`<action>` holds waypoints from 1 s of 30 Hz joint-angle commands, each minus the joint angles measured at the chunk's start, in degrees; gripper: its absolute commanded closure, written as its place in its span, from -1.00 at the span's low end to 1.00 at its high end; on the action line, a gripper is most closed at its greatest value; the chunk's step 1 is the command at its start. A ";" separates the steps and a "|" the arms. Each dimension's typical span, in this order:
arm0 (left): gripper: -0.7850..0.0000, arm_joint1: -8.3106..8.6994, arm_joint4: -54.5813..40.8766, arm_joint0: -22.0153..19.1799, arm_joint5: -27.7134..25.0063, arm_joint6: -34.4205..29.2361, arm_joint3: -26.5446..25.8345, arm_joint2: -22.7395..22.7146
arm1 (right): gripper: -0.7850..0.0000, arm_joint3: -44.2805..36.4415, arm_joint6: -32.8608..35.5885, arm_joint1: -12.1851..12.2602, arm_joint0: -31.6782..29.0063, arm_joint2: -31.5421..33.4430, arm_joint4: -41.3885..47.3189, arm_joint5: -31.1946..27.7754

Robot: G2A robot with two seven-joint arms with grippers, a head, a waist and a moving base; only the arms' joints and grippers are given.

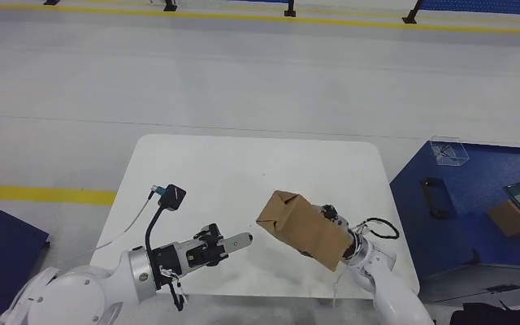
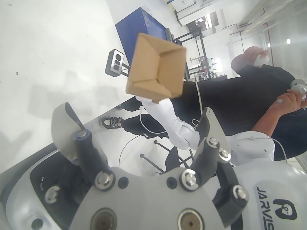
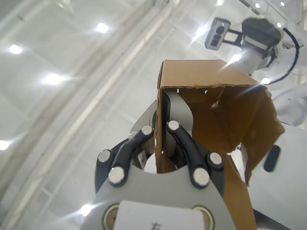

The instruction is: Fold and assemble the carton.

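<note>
carton: brown cardboard carton (image 1: 302, 229) held aloft, lower right of top view, long axis slanting up-left | right gripper (image 3: 160, 120): clamped on its wall at the open end | left gripper (image 1: 241, 240): spread apart, empty, near, left of the folded end, facing it

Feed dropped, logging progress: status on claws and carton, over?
Right claw shut on carton wall, carton tilted above table. Left claw open, empty, facing carton's folded end. Nothing between them.
</note>
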 commanded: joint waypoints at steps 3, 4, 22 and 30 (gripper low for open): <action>-1.00 0.00 0.00 0.00 0.00 0.00 0.00 0.00 | 1.00 -2.47 -30.22 0.41 -0.87 3.42 14.05 1.15; -1.00 0.00 0.00 0.00 0.00 0.00 0.00 0.00 | 1.00 -4.60 -40.54 0.62 -1.19 4.25 19.65 1.04; -1.00 0.00 0.00 0.00 0.00 0.00 0.00 0.00 | 1.00 -17.52 -128.05 4.08 5.18 13.92 58.85 -48.30; -1.00 0.00 0.00 0.00 0.00 0.00 0.00 0.00 | 1.00 -7.81 -126.34 3.72 9.40 7.58 54.90 -56.26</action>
